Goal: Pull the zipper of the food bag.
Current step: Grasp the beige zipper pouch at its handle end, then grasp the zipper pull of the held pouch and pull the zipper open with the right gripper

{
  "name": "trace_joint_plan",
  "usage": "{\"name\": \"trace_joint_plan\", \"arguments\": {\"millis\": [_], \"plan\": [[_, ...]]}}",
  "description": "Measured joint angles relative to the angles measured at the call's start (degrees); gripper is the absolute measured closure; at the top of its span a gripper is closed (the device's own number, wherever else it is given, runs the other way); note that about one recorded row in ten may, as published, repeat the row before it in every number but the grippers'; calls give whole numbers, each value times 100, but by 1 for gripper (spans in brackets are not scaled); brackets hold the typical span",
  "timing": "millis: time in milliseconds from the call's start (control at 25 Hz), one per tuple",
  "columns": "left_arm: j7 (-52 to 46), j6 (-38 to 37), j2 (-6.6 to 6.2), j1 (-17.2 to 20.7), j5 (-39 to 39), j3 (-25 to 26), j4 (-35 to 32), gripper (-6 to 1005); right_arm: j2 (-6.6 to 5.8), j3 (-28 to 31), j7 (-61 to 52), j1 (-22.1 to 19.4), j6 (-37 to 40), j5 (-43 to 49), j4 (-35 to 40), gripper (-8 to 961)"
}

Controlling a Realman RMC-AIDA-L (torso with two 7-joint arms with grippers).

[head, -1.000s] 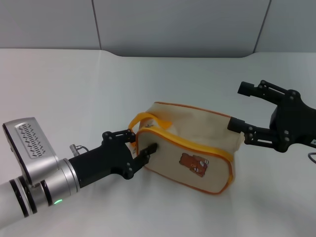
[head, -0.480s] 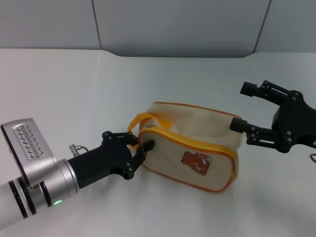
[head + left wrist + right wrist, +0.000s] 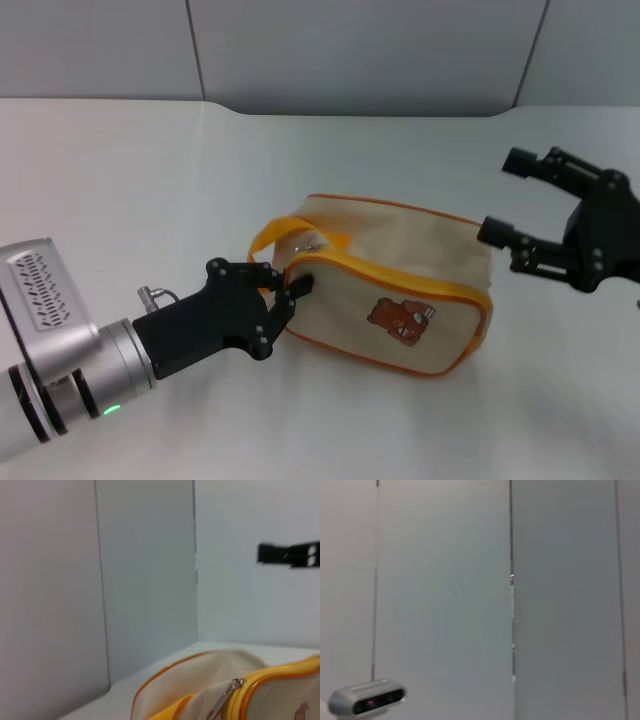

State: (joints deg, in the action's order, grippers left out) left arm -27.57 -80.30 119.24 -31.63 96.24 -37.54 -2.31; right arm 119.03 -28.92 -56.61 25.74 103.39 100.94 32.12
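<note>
food bag (image 3: 400, 290): soft, light, likely slides on worktop (image 3: 150, 180) | zipper (image 3: 226, 696): small, slick; pinch tab | left tool (image 3: 283, 292): nearly closed at zip corner, grip unclear | right tool (image 3: 510, 200): spread wide, empty, beside bag's far end

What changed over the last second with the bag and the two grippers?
The food bag shifted only a little and turned slightly. The right gripper drew back from the bag's end, now clear of it, fingers open. The left gripper stayed at the bag's handle end, beside the zipper.
</note>
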Motion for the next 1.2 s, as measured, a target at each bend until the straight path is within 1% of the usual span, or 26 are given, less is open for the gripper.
{"name": "trace_joint_plan", "arguments": {"millis": [160, 200, 240, 320, 360, 400, 440, 480, 560, 600, 640, 680, 720, 760, 800, 840, 960, 1000, 1040, 1200], "plan": [[-12, -121, -4, -23, 14, -22, -115, 909, 3, 177, 69, -17, 18, -140, -28, 138], [-19, -210, -4, -42, 24, -34, -209, 912, 11, 213, 251, -75, 7, -399, -96, 138], [-19, -210, -4, -42, 24, -34, -209, 915, 11, 213, 251, -75, 7, -399, -96, 138], [-30, -362, -6, -48, 27, -38, -367, 921, 27, 216, 657, -134, -40, -714, -283, 138], [-34, -411, -6, -47, 30, -41, -426, 924, 36, 216, 1001, -154, -67, -861, -459, 138], [-39, -615, -6, -47, 37, -50, -712, 927, 50, 215, 1902, -159, -116, -1116, -919, 138], [-39, -615, -6, -47, 37, -50, -712, 927, 50, 215, 1902, -159, -116, -1116, -919, 138], [-40, -659, -9, -47, 36, -52, -781, 927, 51, 215, 2399, -145, -155, -1188, -1167, 139], [-70, -832, -12, -51, 38, -82, -1122, 926, 62, 213, 3549, -97, -286, -1305, -1777, 139], [-98, -945, -13, -64, 37, -147, -1376, 926, 66, 203, 4548, -14, -512, -1344, -2314, 139], [-98, -945, -13, -64, 37, -147, -1376, 926, 66, 203, 4548, -14, -512, -1344, -2314, 139], [-113, -999, -13, -71, 33, -195, -1508, 926, 70, 185, 5410, 111, -828, -1349, -2876, 139], [-124, -1029, -13, -80, 27, -232, -1605, 925, 70, 185, 5410, 111, -828, -1349, -2876, 139], [-142, -1047, -11, -97, 22, -253, -1677, 925, 76, 197, 5829, 177, -984, -1357, -3154, 139], [-156, -1055, -11, -116, 20, -266, -1719, 927, 84, 322, 6617, 292, -1222, -1394, -3652, 139], [-169, -1058, -8, -152, 20, -277, -1752, 928, 84, 322, 6617, 292, -1222, -1394, -3652, 140], [-171, -1070, -6, -219, 32, -298, -1781, 933, 87, 502, 7775, 472, -1483, -1403, -4321, 140], [-173, -1083, -6, -248, 31, -383, -1857, 933, 87, 543, 8276, 551, -1562, -1404, -4566, 140], [-173, -1083, -6, -248, 31, -383, -1857, 932, 87, 543, 8276, 551, -1562, -1404, -4566, 140], [-176, -1115, 0, -291, 14, -456, -1900, 931, 85, 727, 9273, 619, -1580, -1367, -5003, 140]]}}
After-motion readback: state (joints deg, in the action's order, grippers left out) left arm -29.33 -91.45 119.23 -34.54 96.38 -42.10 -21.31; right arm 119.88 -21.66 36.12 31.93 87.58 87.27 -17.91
